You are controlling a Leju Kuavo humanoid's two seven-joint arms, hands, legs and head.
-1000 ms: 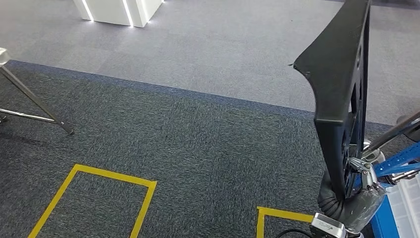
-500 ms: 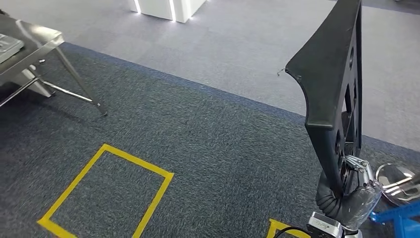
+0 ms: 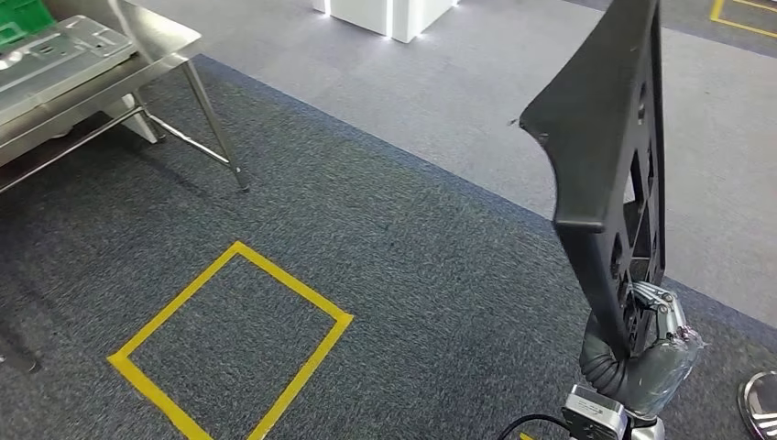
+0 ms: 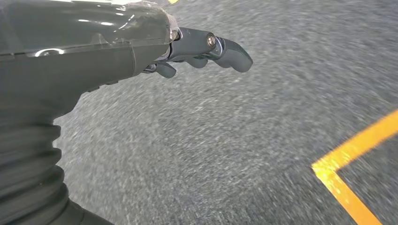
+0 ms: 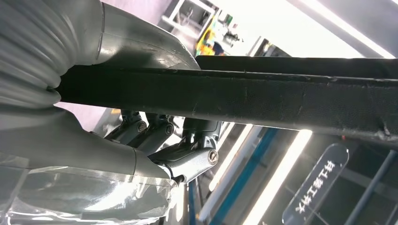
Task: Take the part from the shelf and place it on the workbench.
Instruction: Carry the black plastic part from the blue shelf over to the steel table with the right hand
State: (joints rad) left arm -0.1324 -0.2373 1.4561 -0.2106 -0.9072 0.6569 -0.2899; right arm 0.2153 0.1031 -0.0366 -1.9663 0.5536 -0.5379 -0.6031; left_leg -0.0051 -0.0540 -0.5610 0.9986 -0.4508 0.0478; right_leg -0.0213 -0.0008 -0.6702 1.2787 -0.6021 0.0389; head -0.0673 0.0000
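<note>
— Black plastic, is that the part? Where is it?

— Yes, a flat black panel with cut-out holes, standing upright at the right of the head view. The right hand grips its lower end, fingers wrapped round the edge (the wrist camera shows them curled under the dark bar).

— And the left hand?

— It holds nothing; it hangs over the grey carpet with its fingers bent loosely, not closed.

— The workbench?

— A metal table stands far left, well apart from the part, with a grey tray on it. A square of yellow tape lies on the carpet near left, between the table and the right hand.
</note>
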